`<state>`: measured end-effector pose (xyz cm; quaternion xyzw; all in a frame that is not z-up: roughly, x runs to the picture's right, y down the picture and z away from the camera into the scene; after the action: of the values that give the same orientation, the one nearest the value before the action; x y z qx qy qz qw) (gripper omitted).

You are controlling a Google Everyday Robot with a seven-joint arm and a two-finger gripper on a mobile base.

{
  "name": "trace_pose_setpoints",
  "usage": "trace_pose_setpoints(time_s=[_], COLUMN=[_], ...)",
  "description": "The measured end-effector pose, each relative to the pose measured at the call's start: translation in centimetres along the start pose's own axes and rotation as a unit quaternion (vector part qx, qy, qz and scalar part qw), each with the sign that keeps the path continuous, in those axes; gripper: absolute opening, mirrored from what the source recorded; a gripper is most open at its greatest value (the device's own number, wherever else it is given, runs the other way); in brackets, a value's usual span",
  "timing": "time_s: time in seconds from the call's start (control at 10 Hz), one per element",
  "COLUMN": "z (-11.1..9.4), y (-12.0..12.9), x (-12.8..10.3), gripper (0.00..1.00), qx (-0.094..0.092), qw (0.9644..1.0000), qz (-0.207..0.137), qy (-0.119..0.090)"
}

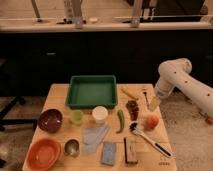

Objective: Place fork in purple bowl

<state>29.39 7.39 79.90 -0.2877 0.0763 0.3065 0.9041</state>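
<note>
Above the right edge of the table (57, 97), the gripper (154, 104) hangs wide open, empty, beside the fork (145, 94), far from the purple bowl (50, 120)

Arm (182, 82) white, glossy; thick rounded tube segments; 1 bulbous joint at the top with a few small dark spots on its face; 1 long link runs off towards the right edge; wrist section narrows; gripper (154, 103) small, pale yellowish-cream, at the arm's lower end, over the right side of the wooden table (57, 95)
</note>
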Motion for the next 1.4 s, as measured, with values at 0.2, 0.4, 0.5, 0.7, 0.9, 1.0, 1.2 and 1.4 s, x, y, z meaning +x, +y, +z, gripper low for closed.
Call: trace_pose_setpoints(time_s=[0.2, 0.4, 0.5, 0.7, 0.9, 1.0, 1.2, 1.4], z=[1.5, 2.7, 3.7, 5.1, 6.3, 6.7, 7.4, 7.5], y=[-0.8, -1.3, -1.9, -3.0, -4.0, -4.3, -5.1, -5.7], x=[0.3, -0.5, -0.3, -0.9, -1.6, -1.4, -1.1, -0.9], gripper=[0.80, 0.80, 0.80, 0.80, 0.80, 0.80, 0.80, 0.80], qx=[0.003, 0.000, 0.001, 0.000, -0.002, -0.002, -0.002, 0.001], qw=[0.9999, 0.9999, 0.9997, 0.9994, 0.9990, 0.9988, 0.9984, 0.9979], qz=[0.008, 0.009, 0.013, 0.017, 0.021, 0.025, 0.034, 0.048], qy=[0.007, 0.011, 0.021, 0.031, 0.040, 0.042, 0.044, 0.043])
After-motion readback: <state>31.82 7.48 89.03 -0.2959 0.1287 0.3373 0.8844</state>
